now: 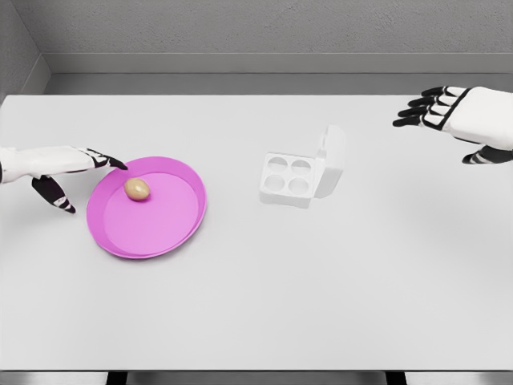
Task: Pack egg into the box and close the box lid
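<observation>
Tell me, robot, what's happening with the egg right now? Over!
Both hands open: left hand at pink plate rim, right hand hovering far right. Egg on plate, ungrasped. Egg box open, cups empty. Path clear.

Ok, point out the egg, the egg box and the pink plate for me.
egg (137, 188): head view, middle of its shell.
egg box (288, 177): head view, tray between the four cups.
pink plate (152, 228): head view, bare floor.

Between my left hand (60, 172) and the egg (137, 188) only the pink plate's (160, 233) low rim rises. Bare bench (256, 305) lies between plate and box (290, 178). The box's four cups stand open from above; its raised lid (333, 159) walls the side toward my right hand (453, 112).
</observation>
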Controlling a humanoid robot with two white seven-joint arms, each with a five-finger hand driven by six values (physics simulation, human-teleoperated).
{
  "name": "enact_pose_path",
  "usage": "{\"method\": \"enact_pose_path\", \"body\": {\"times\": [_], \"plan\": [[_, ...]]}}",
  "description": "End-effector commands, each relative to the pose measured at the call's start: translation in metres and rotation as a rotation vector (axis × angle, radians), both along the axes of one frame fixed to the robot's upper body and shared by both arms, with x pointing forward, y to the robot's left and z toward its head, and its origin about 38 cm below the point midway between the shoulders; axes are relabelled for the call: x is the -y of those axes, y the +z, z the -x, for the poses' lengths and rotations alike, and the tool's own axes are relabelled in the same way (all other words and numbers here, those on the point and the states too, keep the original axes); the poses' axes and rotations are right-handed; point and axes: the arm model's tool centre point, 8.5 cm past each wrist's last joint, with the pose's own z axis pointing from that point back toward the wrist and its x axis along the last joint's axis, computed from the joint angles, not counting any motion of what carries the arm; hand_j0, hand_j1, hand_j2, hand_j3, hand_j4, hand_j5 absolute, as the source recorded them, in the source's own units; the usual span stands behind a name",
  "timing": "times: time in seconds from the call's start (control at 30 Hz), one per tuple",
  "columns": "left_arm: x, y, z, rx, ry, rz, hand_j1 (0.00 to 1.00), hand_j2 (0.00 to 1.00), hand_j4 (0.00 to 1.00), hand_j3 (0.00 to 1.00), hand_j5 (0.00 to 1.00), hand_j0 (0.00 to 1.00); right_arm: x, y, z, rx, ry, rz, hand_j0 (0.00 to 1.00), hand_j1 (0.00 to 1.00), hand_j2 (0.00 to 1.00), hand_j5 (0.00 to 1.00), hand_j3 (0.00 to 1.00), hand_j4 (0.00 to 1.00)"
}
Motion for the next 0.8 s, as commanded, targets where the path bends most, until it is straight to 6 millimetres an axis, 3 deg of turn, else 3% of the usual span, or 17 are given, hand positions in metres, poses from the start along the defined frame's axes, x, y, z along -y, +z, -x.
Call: {"method": "enact_pose_path", "body": {"times": [0.0, 0.1, 0.2, 0.27, 0.33, 0.4, 0.67, 0.77], "plan": [[-0.003, 0.003, 0.000, 0.003, 0.009, 0.002, 1.00, 1.00, 1.00, 1.00, 1.00, 1.00, -0.005, -0.002, -0.003, 0.006, 0.004, -0.041, 1.00, 1.00, 1.00, 1.00, 1.00, 1.00], [-0.003, 0.012, -0.004, 0.020, 0.008, 0.013, 1.00, 1.00, 1.00, 1.00, 1.00, 1.00, -0.008, 0.000, -0.003, 0.024, 0.007, -0.070, 1.00, 1.00, 1.00, 1.00, 1.00, 1.00], [0.033, 0.028, -0.007, 0.042, -0.116, -0.033, 1.00, 1.00, 1.00, 1.00, 1.00, 1.00, -0.006, -0.001, -0.003, 0.019, 0.002, -0.063, 1.00, 1.00, 1.00, 1.00, 1.00, 1.00], [0.029, 0.031, -0.010, 0.050, -0.105, -0.037, 1.00, 1.00, 1.00, 1.00, 1.00, 1.00, -0.005, -0.002, -0.003, 0.016, -0.001, -0.055, 1.00, 1.00, 1.00, 1.00, 1.00, 1.00], [0.056, 0.029, -0.005, 0.063, -0.196, -0.072, 1.00, 1.00, 1.00, 1.00, 1.00, 1.00, -0.005, -0.004, -0.003, 0.013, -0.003, -0.052, 1.00, 1.00, 1.00, 1.00, 1.00, 1.00], [0.070, 0.025, 0.002, 0.054, -0.247, -0.077, 1.00, 1.00, 1.00, 1.00, 1.00, 1.00, -0.004, -0.007, -0.002, 0.004, -0.005, -0.051, 1.00, 1.00, 1.00, 1.00, 1.00, 1.00], [0.077, 0.026, 0.003, 0.060, -0.267, -0.077, 0.99, 0.99, 0.99, 0.99, 0.99, 0.99, 0.001, -0.014, -0.003, -0.011, -0.022, -0.033, 1.00, 1.00, 1.00, 1.00, 1.00, 1.00], [0.084, 0.022, 0.002, 0.058, -0.282, -0.076, 0.91, 0.91, 0.91, 0.91, 0.91, 0.91, 0.001, -0.014, -0.002, -0.014, -0.023, -0.031, 1.00, 1.00, 1.00, 1.00, 1.00, 1.00]]}}
